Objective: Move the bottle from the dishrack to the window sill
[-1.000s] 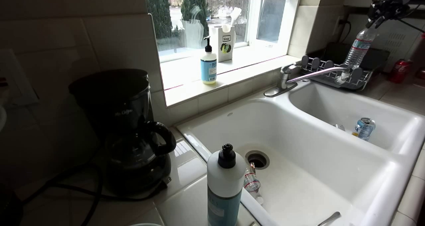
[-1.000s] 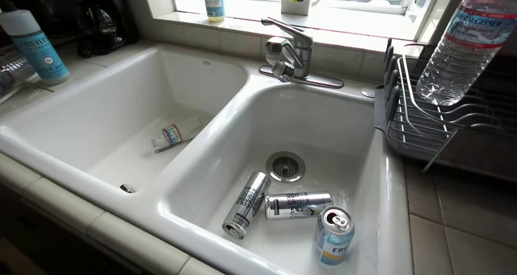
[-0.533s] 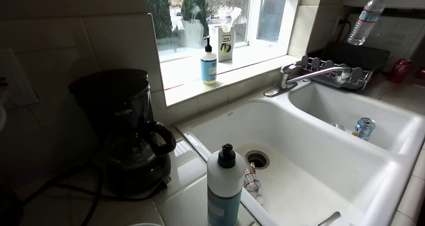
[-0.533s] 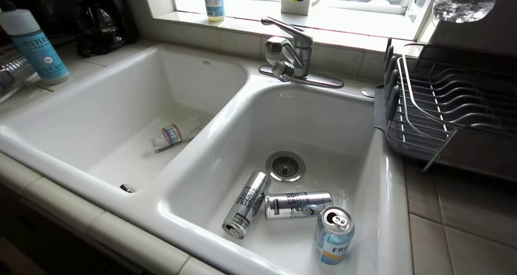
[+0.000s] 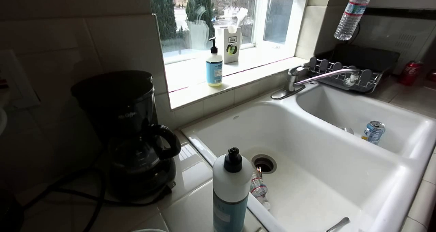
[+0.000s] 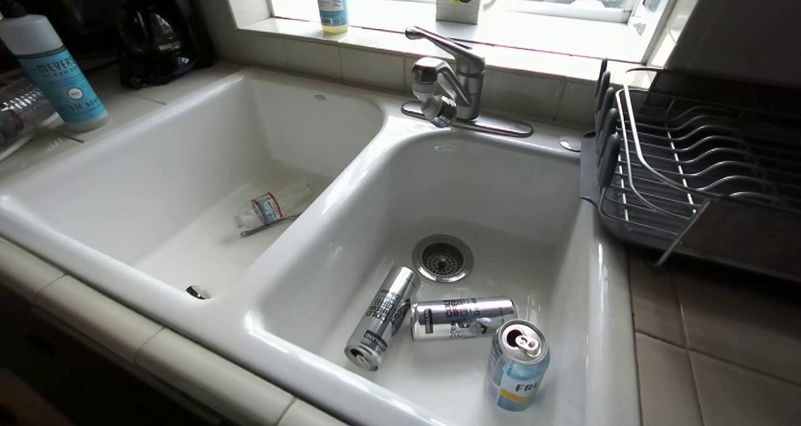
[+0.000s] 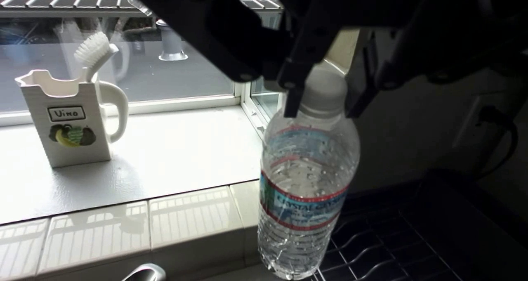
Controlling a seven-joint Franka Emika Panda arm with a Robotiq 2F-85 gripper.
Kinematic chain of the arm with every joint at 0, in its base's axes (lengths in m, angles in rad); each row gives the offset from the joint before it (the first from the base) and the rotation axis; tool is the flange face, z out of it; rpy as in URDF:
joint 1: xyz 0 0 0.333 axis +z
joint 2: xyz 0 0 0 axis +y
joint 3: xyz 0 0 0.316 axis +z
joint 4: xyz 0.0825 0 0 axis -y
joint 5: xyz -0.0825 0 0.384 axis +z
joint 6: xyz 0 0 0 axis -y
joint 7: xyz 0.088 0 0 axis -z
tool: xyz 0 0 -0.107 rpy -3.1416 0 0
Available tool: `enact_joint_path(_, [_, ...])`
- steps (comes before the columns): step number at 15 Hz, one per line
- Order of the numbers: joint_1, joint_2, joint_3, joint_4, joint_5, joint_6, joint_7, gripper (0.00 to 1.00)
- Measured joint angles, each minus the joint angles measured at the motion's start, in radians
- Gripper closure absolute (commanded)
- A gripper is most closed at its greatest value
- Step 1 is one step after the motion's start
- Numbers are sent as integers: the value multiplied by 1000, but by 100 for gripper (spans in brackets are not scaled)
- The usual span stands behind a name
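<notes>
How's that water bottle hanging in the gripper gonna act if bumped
Probably light: the bottle shows droplets but no waterline. It looks thin-walled and ribbed, so may flex. The gripper holds only its top, so it might swing.

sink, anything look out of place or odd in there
Yes: two silver cans lie on their sides near an opened, upright blue can in one basin, and a plastic bottle lies on its side in the other basin. That looks more like recycling than washing-up.
</notes>
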Motion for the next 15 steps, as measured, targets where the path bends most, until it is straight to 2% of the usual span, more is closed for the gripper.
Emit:
enact_joint_path(4, [-1,6,-6,5,2,0,-11,69])
enact_joint_path(5, [-1,6,-6,6,2,0,-12,92])
enact_joint_path(9, [4,13,-2,7,10,12,-14,92])
enact_joint_path(15, [48,131,33,41,129,111,-77,92])
